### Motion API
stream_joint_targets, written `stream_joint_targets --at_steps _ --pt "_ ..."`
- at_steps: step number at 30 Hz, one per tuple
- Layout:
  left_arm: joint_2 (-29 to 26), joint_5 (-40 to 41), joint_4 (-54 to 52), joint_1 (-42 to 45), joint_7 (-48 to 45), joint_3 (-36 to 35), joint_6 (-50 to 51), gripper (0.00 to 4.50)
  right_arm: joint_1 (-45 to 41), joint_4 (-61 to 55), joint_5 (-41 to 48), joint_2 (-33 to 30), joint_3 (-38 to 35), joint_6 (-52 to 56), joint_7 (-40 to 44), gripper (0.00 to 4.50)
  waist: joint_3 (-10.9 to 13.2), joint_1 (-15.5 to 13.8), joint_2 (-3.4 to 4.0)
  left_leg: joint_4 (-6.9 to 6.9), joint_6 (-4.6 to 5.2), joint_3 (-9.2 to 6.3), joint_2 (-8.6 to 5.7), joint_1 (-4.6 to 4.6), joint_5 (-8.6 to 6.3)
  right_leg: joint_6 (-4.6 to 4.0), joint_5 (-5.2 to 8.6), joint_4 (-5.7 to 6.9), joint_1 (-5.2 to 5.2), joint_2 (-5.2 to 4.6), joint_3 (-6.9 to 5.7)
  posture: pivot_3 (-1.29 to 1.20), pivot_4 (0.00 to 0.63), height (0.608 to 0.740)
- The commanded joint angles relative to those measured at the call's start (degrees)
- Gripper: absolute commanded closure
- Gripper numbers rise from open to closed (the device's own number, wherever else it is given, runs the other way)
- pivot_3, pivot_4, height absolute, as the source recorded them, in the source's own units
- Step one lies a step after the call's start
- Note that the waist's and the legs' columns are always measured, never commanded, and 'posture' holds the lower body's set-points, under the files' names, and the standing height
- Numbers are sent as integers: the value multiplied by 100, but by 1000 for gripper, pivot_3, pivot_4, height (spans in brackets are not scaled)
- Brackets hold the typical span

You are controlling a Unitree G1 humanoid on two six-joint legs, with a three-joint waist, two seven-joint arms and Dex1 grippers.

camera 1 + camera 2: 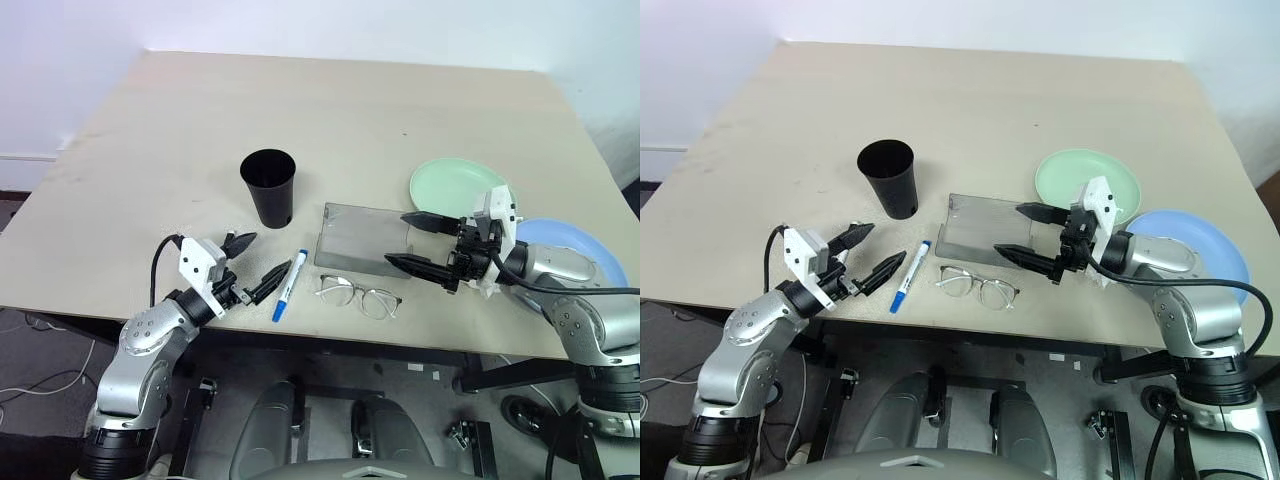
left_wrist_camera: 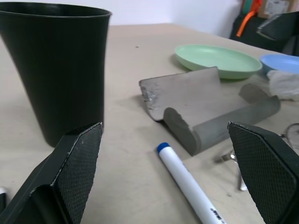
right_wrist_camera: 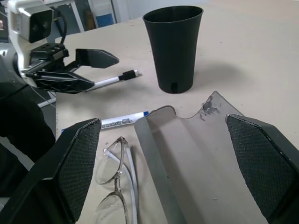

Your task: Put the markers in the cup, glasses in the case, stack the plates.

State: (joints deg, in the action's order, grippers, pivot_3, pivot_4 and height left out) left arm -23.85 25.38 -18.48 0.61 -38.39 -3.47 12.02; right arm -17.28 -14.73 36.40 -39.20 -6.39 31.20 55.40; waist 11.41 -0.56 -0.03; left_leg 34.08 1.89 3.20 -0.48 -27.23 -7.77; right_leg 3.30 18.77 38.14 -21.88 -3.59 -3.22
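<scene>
left gripper (image 1: 248,266): fingers wide apart, empty, near table's (image 1: 330,110) front edge beside blue-capped white marker (image 1: 289,285) | right gripper (image 1: 418,242): spread wide, empty, over open grey case (image 1: 360,239)

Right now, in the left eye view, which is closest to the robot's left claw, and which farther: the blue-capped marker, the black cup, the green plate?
From the left claw:
1. Marker, lying just beside its open fingertips, near the table's front edge.
2. Black cup, upright, farther back on the table.
3. Green plate, far across on the robot's right.
</scene>
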Motion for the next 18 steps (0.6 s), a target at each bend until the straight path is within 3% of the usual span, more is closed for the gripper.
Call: stream_joint_targets --at_steps 1,18 --pt "-20 31 -265 51 -2 6 -23 27 -50 -63 -1 17 -76 -176 46 0 0 -1 0 0 0 0 0 0 0 0 0 0 0 0 0 0 150 727" --pt "-71 105 -338 45 -126 154 125 27 39 -132 18 89 -205 -135 -45 0 0 -7 1 0 0 0 0 0 0 0 0 0 1 0 0 0 150 727"
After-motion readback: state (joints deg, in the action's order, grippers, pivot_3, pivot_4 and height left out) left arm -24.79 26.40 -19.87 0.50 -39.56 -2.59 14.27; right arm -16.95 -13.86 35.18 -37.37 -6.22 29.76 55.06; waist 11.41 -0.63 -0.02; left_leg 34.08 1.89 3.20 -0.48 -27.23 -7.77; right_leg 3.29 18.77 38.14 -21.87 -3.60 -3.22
